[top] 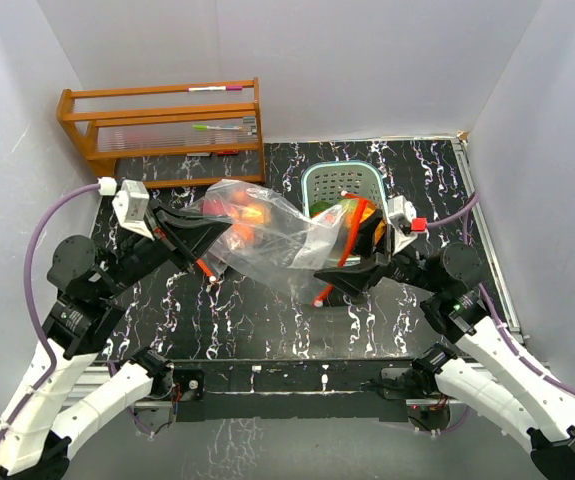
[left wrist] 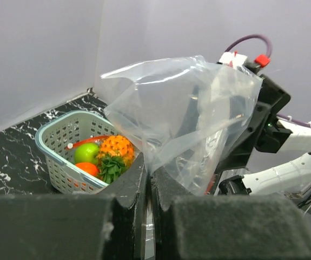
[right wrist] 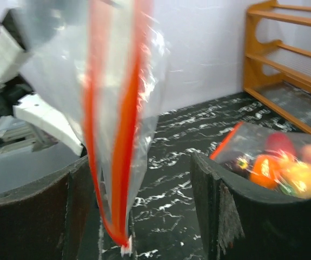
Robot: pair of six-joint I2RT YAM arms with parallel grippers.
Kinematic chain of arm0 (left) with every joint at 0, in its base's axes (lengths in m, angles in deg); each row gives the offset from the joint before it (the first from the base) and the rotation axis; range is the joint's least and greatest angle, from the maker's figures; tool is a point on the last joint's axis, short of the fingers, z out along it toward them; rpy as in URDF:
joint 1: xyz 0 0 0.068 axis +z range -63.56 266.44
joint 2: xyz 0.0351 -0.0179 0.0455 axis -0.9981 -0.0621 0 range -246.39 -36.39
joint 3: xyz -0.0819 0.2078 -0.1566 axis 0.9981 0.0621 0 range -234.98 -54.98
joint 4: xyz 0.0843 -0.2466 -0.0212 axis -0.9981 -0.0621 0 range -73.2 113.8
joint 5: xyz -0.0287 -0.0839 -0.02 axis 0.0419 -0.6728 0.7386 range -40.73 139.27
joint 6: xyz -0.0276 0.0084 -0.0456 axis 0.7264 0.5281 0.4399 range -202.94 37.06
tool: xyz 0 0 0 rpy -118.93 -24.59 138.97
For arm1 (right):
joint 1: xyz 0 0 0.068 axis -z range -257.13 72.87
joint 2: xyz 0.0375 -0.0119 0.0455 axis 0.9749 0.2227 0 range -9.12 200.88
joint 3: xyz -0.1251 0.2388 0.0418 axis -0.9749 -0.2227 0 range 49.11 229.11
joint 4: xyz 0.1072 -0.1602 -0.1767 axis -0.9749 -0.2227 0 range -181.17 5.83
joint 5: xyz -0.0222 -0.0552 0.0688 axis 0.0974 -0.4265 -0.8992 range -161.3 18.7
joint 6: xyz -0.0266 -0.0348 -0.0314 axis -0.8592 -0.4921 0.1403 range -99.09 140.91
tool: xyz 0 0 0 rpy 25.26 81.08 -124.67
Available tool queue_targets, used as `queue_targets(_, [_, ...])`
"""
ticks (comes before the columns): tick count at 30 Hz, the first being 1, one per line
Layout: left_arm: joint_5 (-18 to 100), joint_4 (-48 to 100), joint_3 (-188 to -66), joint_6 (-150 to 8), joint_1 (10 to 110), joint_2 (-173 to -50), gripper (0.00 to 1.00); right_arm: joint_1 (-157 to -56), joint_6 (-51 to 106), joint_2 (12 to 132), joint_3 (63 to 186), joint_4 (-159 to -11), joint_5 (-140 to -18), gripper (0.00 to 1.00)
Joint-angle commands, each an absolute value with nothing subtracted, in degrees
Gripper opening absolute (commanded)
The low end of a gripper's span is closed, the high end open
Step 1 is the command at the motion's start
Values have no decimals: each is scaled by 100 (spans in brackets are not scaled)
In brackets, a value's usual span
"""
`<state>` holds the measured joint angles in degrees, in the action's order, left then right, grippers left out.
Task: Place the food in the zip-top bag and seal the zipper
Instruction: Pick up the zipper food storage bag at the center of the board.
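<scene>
1. At least two zip-top bags [top: 267,240].
2. One teal basket [top: 343,165], near the far edge of the table [top: 267,320].
3. Three toy fruits show in the basket: one green fruit [left wrist: 86,153], one orange fruit [left wrist: 88,168] and one pineapple [left wrist: 116,149].
4. Several bagged fruits [right wrist: 266,170], too blurred to count.
5. One wooden rack [top: 162,125] at the far left corner, holding two pens [top: 207,89].
6. Two grippers: left gripper [left wrist: 147,168] and right gripper [right wrist: 144,206].
</scene>
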<state>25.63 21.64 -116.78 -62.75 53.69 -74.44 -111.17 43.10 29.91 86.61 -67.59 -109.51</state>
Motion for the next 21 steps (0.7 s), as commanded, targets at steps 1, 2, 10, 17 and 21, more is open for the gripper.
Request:
queue_targets(1, [2496,2480,-11428,-6154,5371,-7520,0,-11108,4845,2940,8997,-5614,-11844,64])
queue_targets(2, [2530,2505,-11378,-6162,5372,-7538,0,-11114,4918,2934,8998,-5581,-11954,56])
queue_targets(10, [3610,1767,-11454,-6511,5373,-7745,18,-11113,4724,2634,9179,-6918,-11216,8])
queue_targets(17, [4326,690,-12428,-7250,5366,-7837,96,-11114,4101,2521,9758,-9363,-8800,8])
queue_targets(21, [3734,969,-12326,-7004,5369,-7780,97,-11110,4009,2791,9871,-10031,-7912,8])
